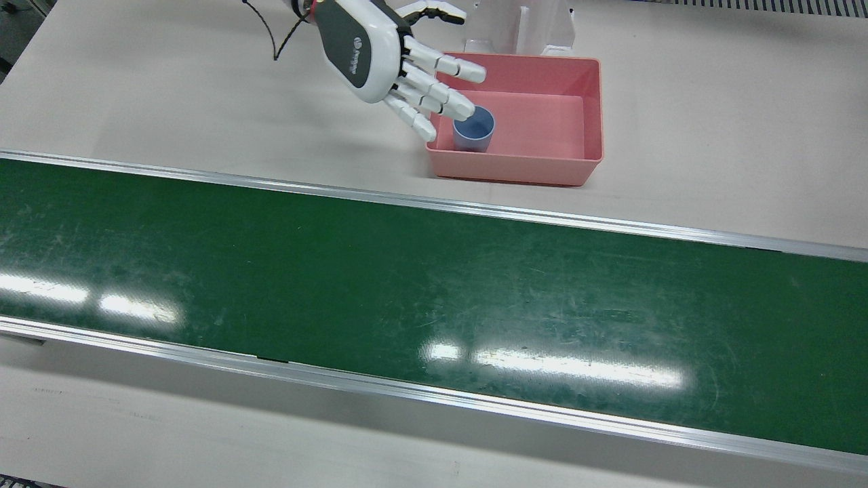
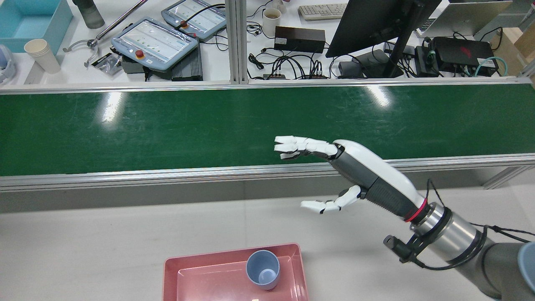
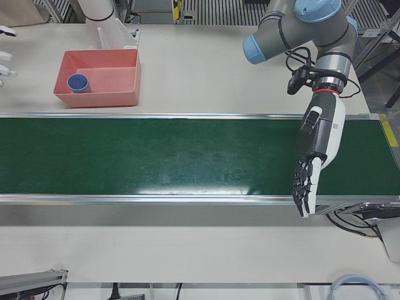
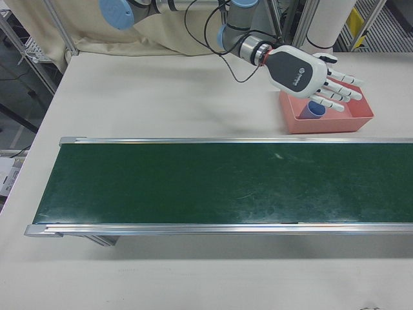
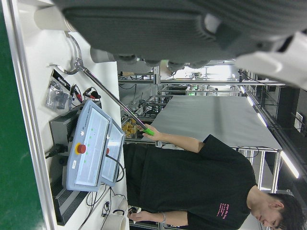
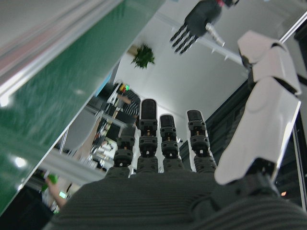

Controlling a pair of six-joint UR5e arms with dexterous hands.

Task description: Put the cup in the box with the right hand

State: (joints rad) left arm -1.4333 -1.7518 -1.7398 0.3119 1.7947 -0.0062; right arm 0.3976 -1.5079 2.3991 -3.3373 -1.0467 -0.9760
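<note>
A blue cup (image 1: 474, 129) stands upright inside the pink box (image 1: 590, 108), near one corner, apparently delivered. Above it, the right hand (image 1: 386, 57) hovers, fingers spread and empty. The left hand (image 3: 312, 156) hangs open over the green conveyor belt (image 1: 407, 285), well apart.

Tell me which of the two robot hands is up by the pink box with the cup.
The right hand, open above the box's edge near the blue cup; the left hand hangs over the conveyor.

In the front view, the blue cup's (image 1: 474, 129) upper rim is partly covered by the right hand's fingers (image 1: 434, 85). In the rear view, the pink box (image 2: 209, 267) is cut off by the lower edge.
</note>
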